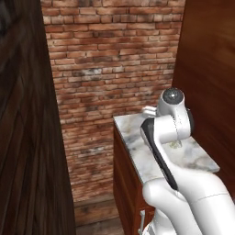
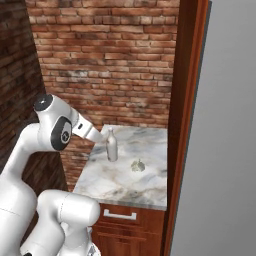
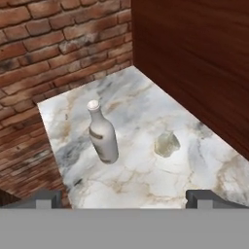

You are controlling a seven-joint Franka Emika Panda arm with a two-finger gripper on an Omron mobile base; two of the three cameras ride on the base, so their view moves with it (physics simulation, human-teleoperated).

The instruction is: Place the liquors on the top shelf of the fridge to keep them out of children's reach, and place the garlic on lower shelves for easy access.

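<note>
Hand view: fingers spread wide above upright bottle, garlic.

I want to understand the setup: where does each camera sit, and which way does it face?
Left base view: behind the arm on its left, facing the brick wall; arm at lower right.
Right base view: behind on its right, facing the marble counter; arm at lower left.
Hand view: on the hand, looking down; open claw at the bottom.
Right and hand views share the cream bottle and garlic.

Garlic on the marble counter, in clear view in the right base and hand views.
</note>
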